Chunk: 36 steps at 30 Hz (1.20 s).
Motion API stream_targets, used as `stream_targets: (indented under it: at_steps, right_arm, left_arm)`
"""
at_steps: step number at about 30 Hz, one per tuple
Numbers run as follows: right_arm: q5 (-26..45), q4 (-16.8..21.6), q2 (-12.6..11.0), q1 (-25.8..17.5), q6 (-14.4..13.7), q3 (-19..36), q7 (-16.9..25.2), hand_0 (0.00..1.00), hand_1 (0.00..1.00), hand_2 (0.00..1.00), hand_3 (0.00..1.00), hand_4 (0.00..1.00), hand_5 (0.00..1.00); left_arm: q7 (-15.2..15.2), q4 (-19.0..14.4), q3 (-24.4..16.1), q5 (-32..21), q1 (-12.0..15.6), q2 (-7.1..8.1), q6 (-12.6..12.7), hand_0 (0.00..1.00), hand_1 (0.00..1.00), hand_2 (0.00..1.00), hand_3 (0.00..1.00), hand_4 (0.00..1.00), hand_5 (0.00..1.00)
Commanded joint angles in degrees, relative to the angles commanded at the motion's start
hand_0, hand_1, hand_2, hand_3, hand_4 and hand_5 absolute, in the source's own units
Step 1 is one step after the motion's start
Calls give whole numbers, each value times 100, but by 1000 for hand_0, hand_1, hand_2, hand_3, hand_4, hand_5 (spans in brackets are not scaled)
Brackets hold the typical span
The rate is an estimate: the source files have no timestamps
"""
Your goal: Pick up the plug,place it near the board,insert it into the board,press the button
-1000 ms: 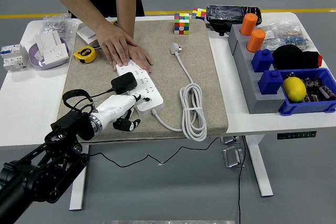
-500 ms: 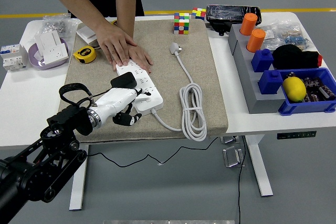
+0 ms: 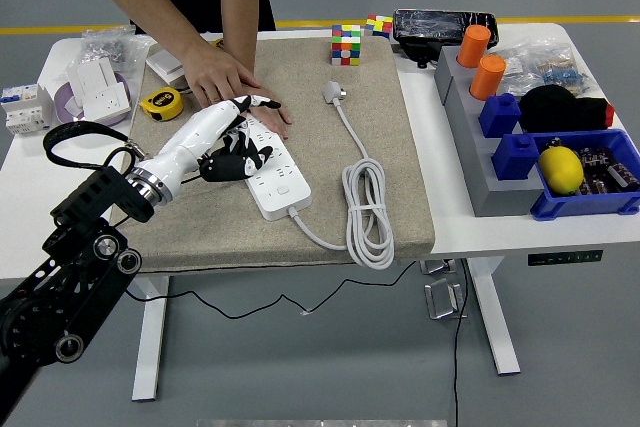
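Left of centre, the left hand point(image 3: 225, 137) lies over the board point(image 3: 272, 166), fingers curled on the black plug point(image 3: 232, 159). At upper left, a person's hands point(image 3: 230, 92) press the board's far end.

No legible text, brand, number or sign anywhere in the head view. Checked the white plastic power strip point(image 3: 268, 161) at centre, the yellow tape measure point(image 3: 160, 102) at upper left, and the grey electrical modules point(image 3: 25, 107) at far left: any print is too small to read.
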Motion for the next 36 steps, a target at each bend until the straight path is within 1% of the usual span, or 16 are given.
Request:
stream_targets:
  at_steps: [3,5,6,11,12,14,16,17,21,23,24,29,30,35,36]
  right_arm:
    - [2,1,-12,3,-5,-17,-3,804,781,767,785,998,998]
    - [5,2,-22,5,-7,-35,-7,804,781,767,785,998,998]
    - [6,2,-22,6,-7,-37,-8,804,782,767,785,998,998]
    - [-6,9,-24,11,-8,-64,-10,804,782,767,785,998,998]
    - [-5,9,-25,11,-7,-67,-9,804,781,767,785,998,998]
    - [-7,11,-28,11,-8,-71,-8,804,781,767,785,998,998]
    - [-10,13,-27,7,-5,-72,-8,804,781,767,785,998,998]
    - [-12,14,-27,5,-4,-72,-8,804,781,767,785,998,998]
    - [-20,15,-30,7,-8,-64,-5,803,780,767,785,998,998]
    - [-21,16,-33,8,-11,-63,-5,803,780,767,785,998,998]
    - [-31,19,-36,7,-13,-48,-3,803,780,767,786,998,998]
    - [-50,22,-44,19,-20,-22,-4,803,780,767,786,998,998]
    - [-51,23,-46,22,-22,-15,-5,803,781,767,785,998,998]
    - [-7,6,-24,-9,-16,-27,-16,803,781,767,785,998,998]
    - [-11,6,-22,-12,-14,-13,-14,803,781,767,785,998,998]
  left_arm:
    - [9,3,-119,-435,43,-23,-40,439,615,595,831,938,273]
    - [29,10,-200,-906,95,-52,-37,439,615,595,831,938,273]
    - [32,12,-213,-1047,102,-57,-36,820,913,933,947,998,445]
    - [58,56,-415,-2205,219,-103,-20,820,913,933,947,998,445]
    - [54,65,-437,-2466,232,-100,-5,967,998,998,998,998,531]
    - [38,70,-459,-2845,247,-86,42,967,998,998,998,998,531]
    - [20,63,-463,-2861,252,-63,97,967,998,998,998,998,531]
    - [18,60,-463,-2820,251,-59,108,967,998,998,998,998,531]
    - [14,51,-414,-2328,221,-11,178,980,998,998,998,998,531]
    - [16,51,-350,-1915,191,19,172,980,998,998,998,998,531]
    - [19,52,-312,-1675,167,33,147,982,998,998,998,998,497]
    - [-34,71,-129,-483,68,96,30,982,998,998,998,998,497]
    - [-35,77,-101,-260,51,101,-9,983,998,998,998,998,447]
    - [-32,200,83,969,-53,63,-275,983,998,998,998,998,447]
    - [-33,219,102,1193,-65,61,-297,984,998,998,998,998,420]
